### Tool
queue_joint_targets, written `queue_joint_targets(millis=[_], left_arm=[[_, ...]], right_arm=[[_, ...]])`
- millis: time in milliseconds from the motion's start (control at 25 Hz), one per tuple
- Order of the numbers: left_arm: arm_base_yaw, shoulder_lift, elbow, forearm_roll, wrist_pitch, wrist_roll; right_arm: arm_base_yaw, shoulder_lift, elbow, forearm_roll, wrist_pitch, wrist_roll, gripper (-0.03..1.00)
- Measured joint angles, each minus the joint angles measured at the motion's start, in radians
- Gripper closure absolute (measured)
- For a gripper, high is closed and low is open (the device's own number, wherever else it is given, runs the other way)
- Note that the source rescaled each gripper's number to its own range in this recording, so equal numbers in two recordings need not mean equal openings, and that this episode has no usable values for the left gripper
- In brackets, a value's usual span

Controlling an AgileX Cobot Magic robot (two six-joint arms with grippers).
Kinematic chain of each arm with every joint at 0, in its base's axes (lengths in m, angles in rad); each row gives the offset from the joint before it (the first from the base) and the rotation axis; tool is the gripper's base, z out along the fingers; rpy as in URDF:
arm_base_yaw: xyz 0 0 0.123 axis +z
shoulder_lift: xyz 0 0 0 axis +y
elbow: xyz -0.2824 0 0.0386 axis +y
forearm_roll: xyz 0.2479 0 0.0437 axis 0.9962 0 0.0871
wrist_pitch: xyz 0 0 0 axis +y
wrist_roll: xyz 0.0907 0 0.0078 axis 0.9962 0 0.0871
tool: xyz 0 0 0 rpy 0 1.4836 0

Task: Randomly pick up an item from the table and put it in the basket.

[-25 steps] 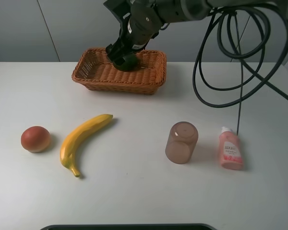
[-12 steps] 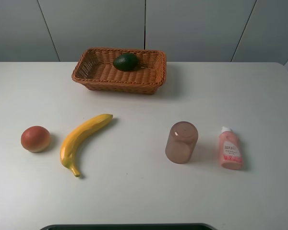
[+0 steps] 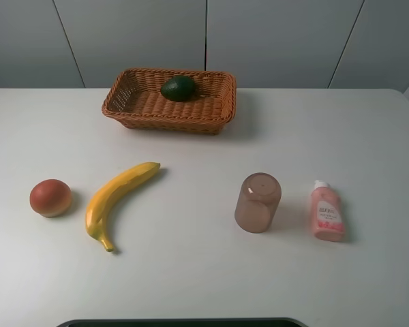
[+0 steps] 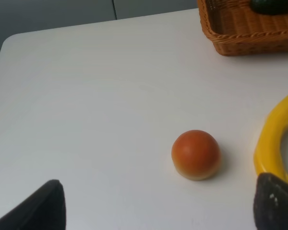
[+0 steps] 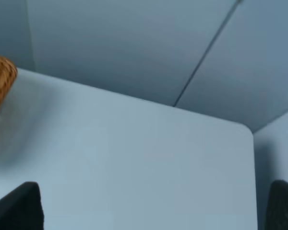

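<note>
The avocado (image 3: 178, 88) lies dark skin up in the far middle of the wicker basket (image 3: 144, 107), which stands at the back of the white table (image 3: 191, 272). Its cut face is hidden. No arm shows in the exterior high view. My left gripper (image 4: 156, 211) is open and empty above the table's left part; its view shows the basket's corner (image 4: 245, 33) and an edge of the avocado (image 4: 271, 5). My right gripper (image 5: 153, 206) is open and empty over the table's far right part, with a bit of the basket (image 5: 0, 81) at the edge of its view.
A yellow banana (image 3: 116, 197) and a round red-orange fruit (image 3: 50, 197) lie front left. A translucent brown cup (image 3: 258, 202) and a pink bottle (image 3: 326, 212) lie front right. A grey panelled wall stands behind the table.
One second ago the right arm reached into the basket at the avocado. It has since let go and pulled out of the exterior view; the avocado stays in the basket.
</note>
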Motion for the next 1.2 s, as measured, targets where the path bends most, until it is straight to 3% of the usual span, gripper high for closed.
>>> queue_joint_targets(millis=[440,800,1200], left_arm=[[0.0,0.0,0.0,0.0,0.0,-0.002],[0.0,0.0,0.0,0.0,0.0,-0.002],[0.0,0.0,0.0,0.0,0.0,-0.002]], right_arm=[[-0.023,-0.526,0.406,0.015,0.023,0.092,-0.03],[-0.023,-0.83,0.578,0.072,0.144,0.131,-0.03],[-0.023,-1.076,0.769,0.095,0.143,0.199,-0.03]])
